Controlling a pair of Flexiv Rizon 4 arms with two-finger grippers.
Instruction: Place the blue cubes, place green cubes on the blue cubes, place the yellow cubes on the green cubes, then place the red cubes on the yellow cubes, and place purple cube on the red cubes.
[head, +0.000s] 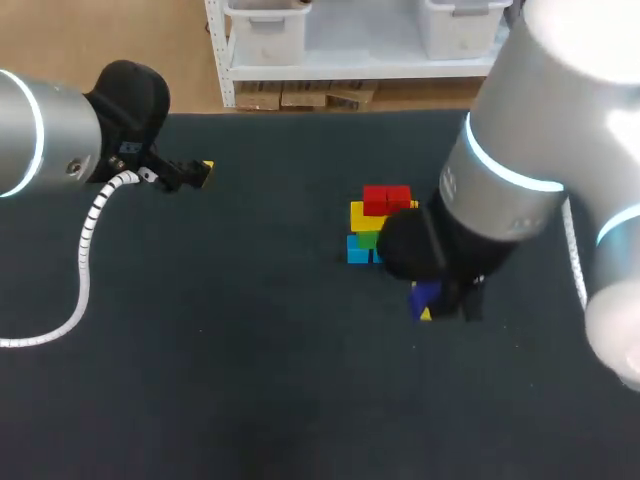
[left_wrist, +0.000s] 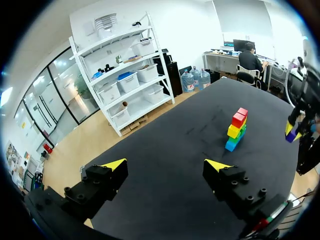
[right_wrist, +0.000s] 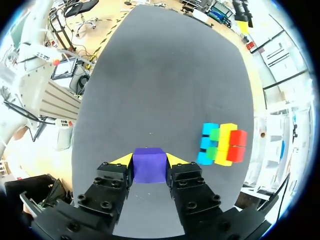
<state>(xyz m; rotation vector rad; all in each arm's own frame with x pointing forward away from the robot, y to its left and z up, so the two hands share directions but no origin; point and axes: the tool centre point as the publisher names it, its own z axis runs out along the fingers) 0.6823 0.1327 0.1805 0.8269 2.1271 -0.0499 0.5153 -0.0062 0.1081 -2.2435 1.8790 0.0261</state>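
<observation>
Most of the tower is built. In the middle of the table (head: 250, 350) the blue cubes (head: 358, 250) sit at the bottom. The green cubes (head: 367, 240) are on them, the yellow cubes (head: 365, 216) are on the green, and the red cubes (head: 386, 199) are on top. So four layers look done.

Only the purple cube (right_wrist: 149, 166) is left. The right hand (right_wrist: 149, 159) is clamped on it, with one yellow tip pressed on each side. Seen from above, it hangs near the tower at about 5 o'clock, not yet over the red cubes. I think it needs to go up and over the red cubes, then set the cube down gently so nothing tips.

The left hand (left_wrist: 165, 164) is far off at about 9 o'clock from the tower. Its fingers are wide apart and hold nothing.
</observation>
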